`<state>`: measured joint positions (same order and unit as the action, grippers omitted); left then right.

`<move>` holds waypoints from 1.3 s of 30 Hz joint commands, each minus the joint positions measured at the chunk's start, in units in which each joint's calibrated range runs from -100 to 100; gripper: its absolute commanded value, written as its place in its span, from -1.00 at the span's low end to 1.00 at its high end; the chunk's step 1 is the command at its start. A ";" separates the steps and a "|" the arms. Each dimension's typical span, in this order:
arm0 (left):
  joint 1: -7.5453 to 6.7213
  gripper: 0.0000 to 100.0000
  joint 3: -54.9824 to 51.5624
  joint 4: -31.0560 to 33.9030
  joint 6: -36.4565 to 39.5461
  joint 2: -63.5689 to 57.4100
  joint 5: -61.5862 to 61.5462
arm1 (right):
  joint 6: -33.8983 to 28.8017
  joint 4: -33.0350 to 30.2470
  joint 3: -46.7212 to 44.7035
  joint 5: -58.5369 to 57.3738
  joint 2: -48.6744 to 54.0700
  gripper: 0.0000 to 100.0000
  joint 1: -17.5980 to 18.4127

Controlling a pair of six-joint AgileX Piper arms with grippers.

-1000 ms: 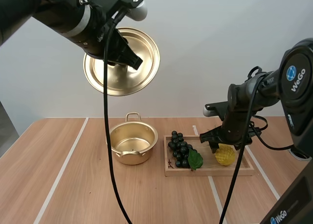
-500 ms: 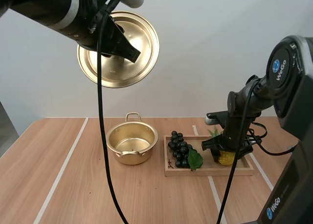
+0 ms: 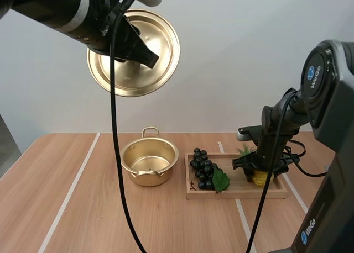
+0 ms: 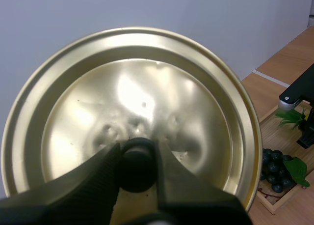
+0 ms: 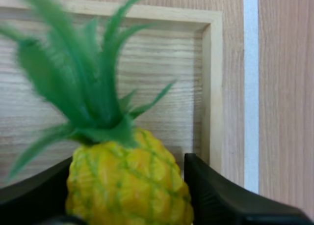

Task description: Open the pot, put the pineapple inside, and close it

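High above the table's left side, my left gripper [image 3: 142, 53] is shut on the black knob [image 4: 137, 164] of the gold lid [image 3: 138, 70], which is tilted on edge. The open gold pot [image 3: 149, 162] stands on the table below, with nothing inside. A yellow pineapple [image 3: 259, 178] with green leaves lies at the right end of the wooden tray [image 3: 238, 193]. My right gripper [image 3: 257, 167] is down over it. Its two fingers [image 5: 216, 195] press against both sides of the pineapple [image 5: 127, 181], which rests on the tray floor.
A bunch of dark grapes [image 3: 203, 169] with a green leaf fills the tray's left half, between the pot and the pineapple. The tray's rim [image 5: 212, 87] runs close beside the pineapple. White lines cross the wooden table top [image 3: 83, 209].
My right gripper came down over the pineapple and its fingers now sit on both sides of it. The left arm lifted the lid a little higher and to the left.
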<state>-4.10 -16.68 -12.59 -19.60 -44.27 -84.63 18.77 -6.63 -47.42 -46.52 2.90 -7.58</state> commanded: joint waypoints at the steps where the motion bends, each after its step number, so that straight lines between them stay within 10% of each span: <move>1: -0.19 -1.00 0.46 -0.55 0.06 -0.43 1.87 | -0.12 -0.53 -0.25 0.35 -0.08 -0.15 -0.30; 5: -0.19 -1.00 0.46 -0.55 0.06 -0.43 1.87 | -0.12 -0.53 -0.25 0.35 -0.08 -1.00 -0.30; 26: -0.19 -1.00 18.18 -0.54 -0.03 -0.02 14.01 | 0.78 0.20 22.92 -13.28 14.96 -1.00 0.48; 39: 2.24 -1.00 36.34 -0.45 -2.27 3.66 15.77 | 2.67 3.82 31.33 -20.90 15.30 -1.00 13.72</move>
<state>-2.10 18.21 -12.59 -21.91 -40.78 -69.49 20.97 -3.17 -16.75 -66.70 17.49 3.70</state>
